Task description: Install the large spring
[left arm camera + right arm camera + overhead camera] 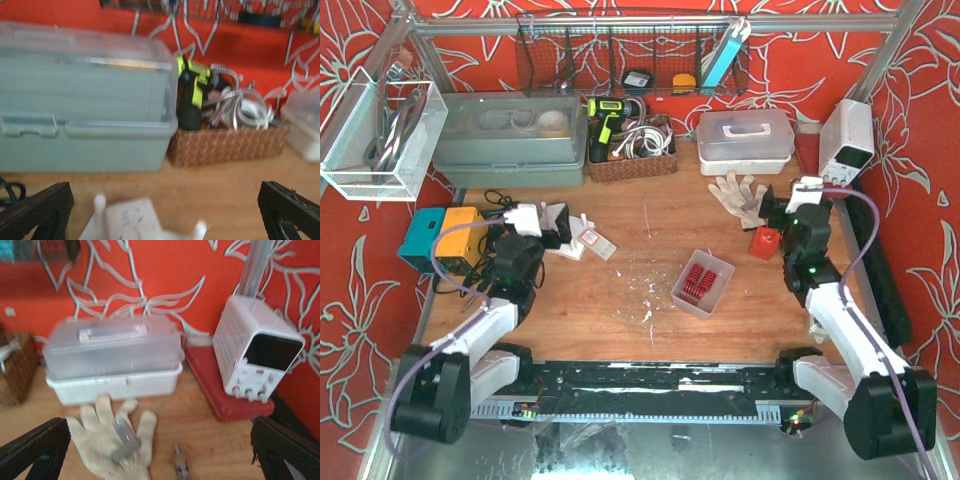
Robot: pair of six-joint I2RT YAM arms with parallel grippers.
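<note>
1. Springs (700,278), red coils, lie together in a small clear tray (705,308) near the middle of the wooden table (650,220) in the top view. I cannot tell which of them is the large one.
2. Left gripper (164,197) is spread wide and grips nothing, with its dark fingers (37,212) in the lower corners of the left wrist view. A blurred white part (131,217) lies low between them.
3. Beyond it, a grey-green lidded box (85,115) fills the left of that view. Beside the box, a wicker basket (225,145) holds a yellow-green drill (192,95).
4. Right gripper (160,440) is also spread wide and empty. In the top view it sits to the upper right of the tray, well apart from it.
5. Below it lies a pale work glove (90,435) with a small metal piece (125,440) on it.
6. Behind the glove stand a white box with a clear lid (112,360) and a white power supply (255,355) on a red pad (220,390).
7. In the top view, a red block (765,242) sits just below the right gripper.
</note>
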